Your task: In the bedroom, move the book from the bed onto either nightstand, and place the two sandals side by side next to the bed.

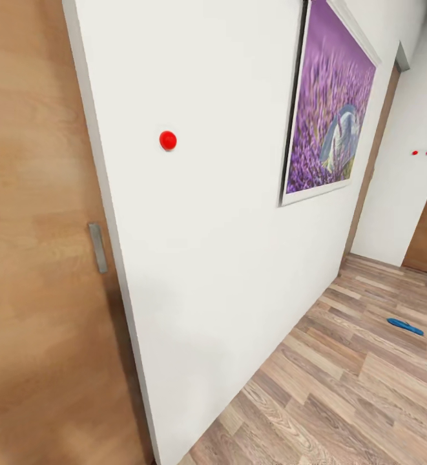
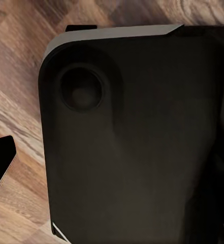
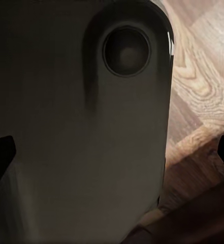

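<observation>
Transit step: robot faces white wall (image 1: pixel 226 271); bright blue flip-flop sandal (image 1: pixel 405 326) lies on wood-plank floor (image 1: pixel 342 387). Next, approach it; jaw state indeterminable.

I observe one bright blue sandal (image 1: pixel 405 326) lying flat on the wood-plank floor (image 1: pixel 342 394), out in the open, well apart from the white wall.

You are looking at a wood-plank floor (image 1: pixel 342 394) running along the white wall; one bright blue sandal (image 1: pixel 405 326) is lying flat on it, well out from the wall.
</observation>
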Controlling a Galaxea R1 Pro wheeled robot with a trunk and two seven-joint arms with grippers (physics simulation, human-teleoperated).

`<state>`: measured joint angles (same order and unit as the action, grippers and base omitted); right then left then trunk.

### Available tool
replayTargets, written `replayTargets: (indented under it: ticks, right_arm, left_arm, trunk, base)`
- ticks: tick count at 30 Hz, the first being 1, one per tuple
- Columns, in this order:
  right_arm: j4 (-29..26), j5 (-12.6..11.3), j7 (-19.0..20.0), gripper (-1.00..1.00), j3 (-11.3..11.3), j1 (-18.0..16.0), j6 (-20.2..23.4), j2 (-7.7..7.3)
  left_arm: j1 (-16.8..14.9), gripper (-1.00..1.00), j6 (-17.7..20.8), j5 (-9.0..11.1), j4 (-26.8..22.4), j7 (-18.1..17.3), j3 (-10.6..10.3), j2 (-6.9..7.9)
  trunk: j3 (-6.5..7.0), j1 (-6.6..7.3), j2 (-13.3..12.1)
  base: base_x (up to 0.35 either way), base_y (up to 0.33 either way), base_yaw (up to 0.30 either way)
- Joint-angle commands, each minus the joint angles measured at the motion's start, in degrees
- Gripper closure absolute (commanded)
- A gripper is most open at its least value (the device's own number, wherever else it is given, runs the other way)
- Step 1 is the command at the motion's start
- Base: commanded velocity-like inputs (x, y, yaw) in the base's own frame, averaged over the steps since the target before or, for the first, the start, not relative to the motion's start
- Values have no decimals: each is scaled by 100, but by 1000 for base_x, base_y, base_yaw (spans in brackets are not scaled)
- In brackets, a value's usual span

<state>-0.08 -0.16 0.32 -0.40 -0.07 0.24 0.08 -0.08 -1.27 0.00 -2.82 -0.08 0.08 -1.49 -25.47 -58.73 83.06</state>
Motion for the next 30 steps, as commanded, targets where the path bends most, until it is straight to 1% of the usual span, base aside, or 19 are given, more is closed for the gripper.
replayTargets:
  ticks: [1, 30]
  right_arm:
    - [3, -2, 3, -100, -4, -1, 2, 0]
    - [17, -8, 3, -100, -11, -1, 2, 0]
  left_arm:
    - [-1, -100, -13, 0, 1, -1, 1, 0]
    - [-5, -100, -13, 0, 1, -1, 1, 0]
  trunk:
    - [-1, 0, 2]
    - [79, 0, 2]
  base:
    - [0, 0, -279]
    - [0, 0, -279]
